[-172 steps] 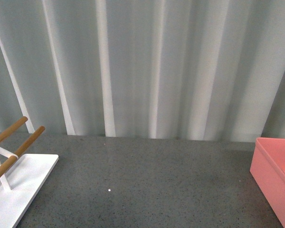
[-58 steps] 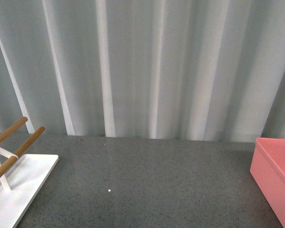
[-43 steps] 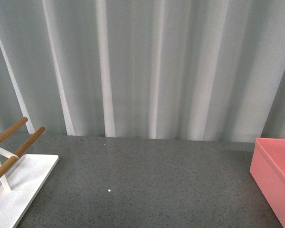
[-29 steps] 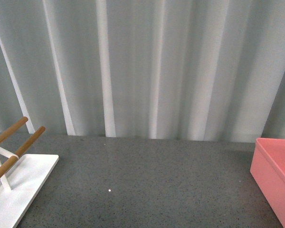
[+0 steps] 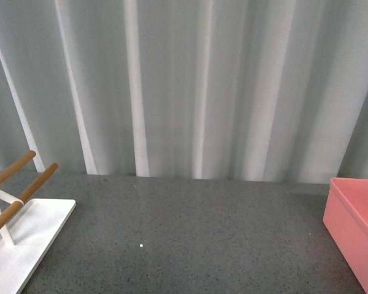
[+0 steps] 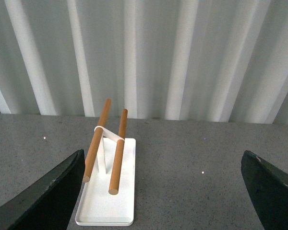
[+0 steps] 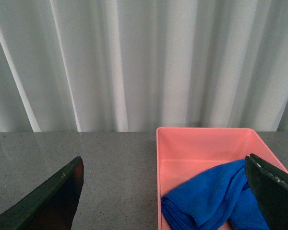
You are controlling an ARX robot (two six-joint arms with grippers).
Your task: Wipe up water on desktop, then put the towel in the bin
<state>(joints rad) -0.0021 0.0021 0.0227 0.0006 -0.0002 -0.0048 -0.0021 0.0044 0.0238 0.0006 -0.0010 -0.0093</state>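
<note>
The blue towel (image 7: 211,199) lies crumpled inside the salmon-pink bin (image 7: 201,141), seen in the right wrist view. My right gripper (image 7: 165,191) is open above the bin's near wall, fingers wide apart, holding nothing. In the front view only a corner of the bin (image 5: 352,226) shows at the right, and neither arm is in sight. The dark grey speckled desktop (image 5: 190,239) looks dry, with one tiny white speck. My left gripper (image 6: 168,191) is open over the desktop, beside the white rack.
A white rack (image 6: 108,191) with two wooden rods (image 6: 119,151) stands on the desktop's left side; in the front view the rack (image 5: 24,239) is at the left edge. A pale pleated curtain (image 5: 190,86) closes off the back.
</note>
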